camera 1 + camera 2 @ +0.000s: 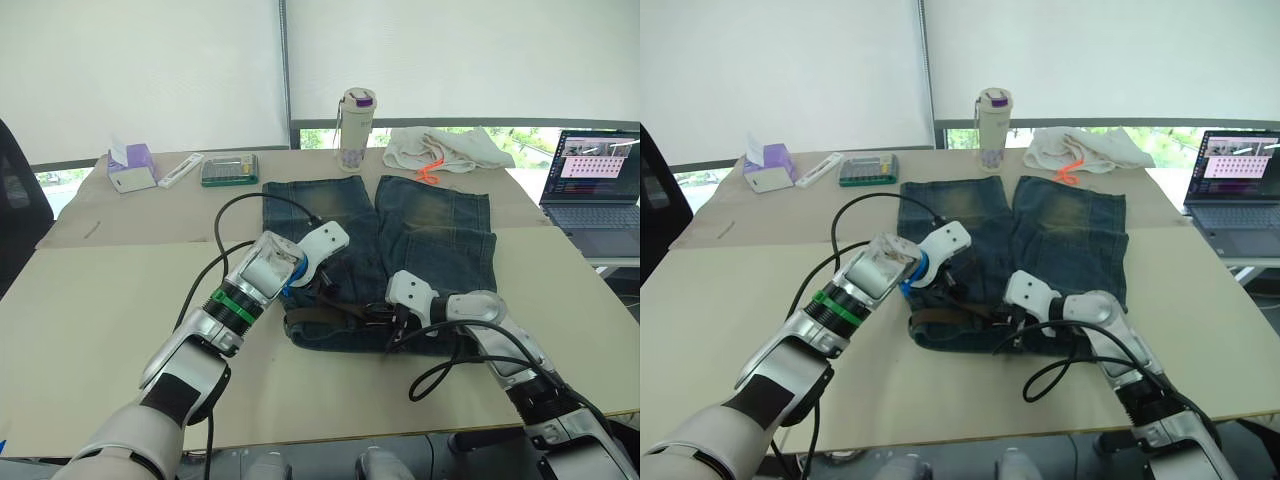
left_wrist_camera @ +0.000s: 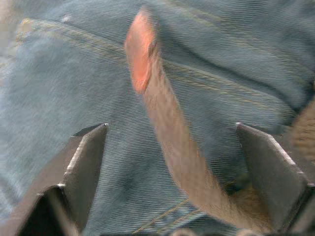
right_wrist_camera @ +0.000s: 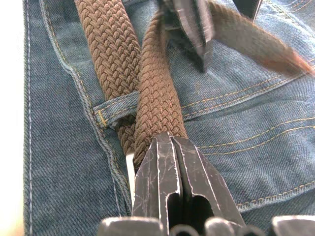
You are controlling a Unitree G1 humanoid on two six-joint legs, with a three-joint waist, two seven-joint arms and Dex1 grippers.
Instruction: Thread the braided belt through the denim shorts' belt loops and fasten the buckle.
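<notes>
Right gripper (image 3: 170,147) clamps the braided belt (image 3: 106,44) on the denim shorts (image 1: 430,225); left gripper (image 2: 172,147) gapes empty.

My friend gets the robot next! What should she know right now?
Left gripper: open, over the shorts, the belt's loose end between its fingers, not gripped.
Right gripper: shut on the belt at the waistband.
Shorts lie flat on the table, waistband nearest the robot, belt along it.
Done: one strand passes under a belt loop; a second strand lies over that loop.
Left: I can't tell about the other loops. Check them, then fasten the buckle.
</notes>
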